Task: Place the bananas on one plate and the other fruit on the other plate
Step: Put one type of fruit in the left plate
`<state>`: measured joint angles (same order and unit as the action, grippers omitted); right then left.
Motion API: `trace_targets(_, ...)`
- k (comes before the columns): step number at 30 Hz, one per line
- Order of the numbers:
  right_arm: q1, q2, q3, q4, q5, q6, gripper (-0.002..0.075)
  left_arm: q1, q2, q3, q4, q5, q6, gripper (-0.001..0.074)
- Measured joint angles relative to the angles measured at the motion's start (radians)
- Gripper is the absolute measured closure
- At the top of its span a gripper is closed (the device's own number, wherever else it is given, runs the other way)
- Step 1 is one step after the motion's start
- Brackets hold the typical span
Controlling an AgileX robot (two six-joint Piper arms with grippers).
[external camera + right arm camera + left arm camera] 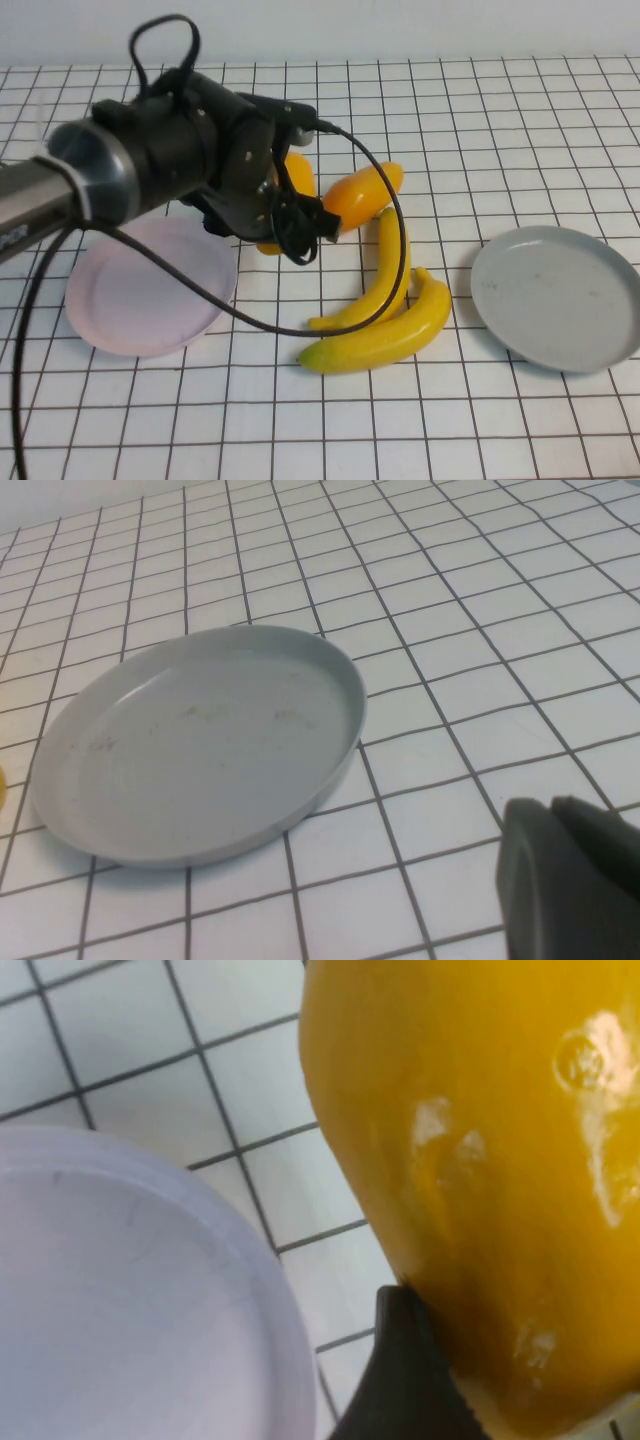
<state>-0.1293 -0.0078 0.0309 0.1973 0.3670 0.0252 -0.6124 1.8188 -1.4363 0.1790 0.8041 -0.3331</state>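
While the left gripper (290, 215) hangs just right of the pink plate (150, 290), its fingers grip one mango (480, 1180). The second mango (365, 195) and both bananas (385, 320) lie between the plates. The right gripper (570, 880) sits beside the grey plate (200, 745); finger state undetermined.

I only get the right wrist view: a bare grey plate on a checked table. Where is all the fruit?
Observer: Two bananas lie on the table to the left of your grey plate, on neither plate.
Operator: Is either arm doing anything about it?
Observer: The left gripper is at an orange fruit beside a bare pink plate. A second orange fruit lies just to its right. The right gripper, that dark lump in your corner, is beside the grey plate.
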Motion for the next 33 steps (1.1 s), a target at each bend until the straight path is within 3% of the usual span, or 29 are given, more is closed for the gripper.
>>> trace_targets(7, 0.0, 0.0, 0.0, 0.0, 0.0, 0.0, 0.0742, 0.03, -0.175, 0.095, 0.079, 0.104, 0.025, 0.0314)
trace_targets(18, 0.0, 0.0, 0.0, 0.0, 0.0, 0.0, 0.0742, 0.257, -0.175, 0.243, 0.085, 0.111, 0.035, 0.0314)
trace_targets(33, 0.0, 0.0, 0.0, 0.0, 0.0, 0.0, 0.0742, 0.274, -0.136, 0.243, 0.078, 0.102, 0.12, 0.0314)
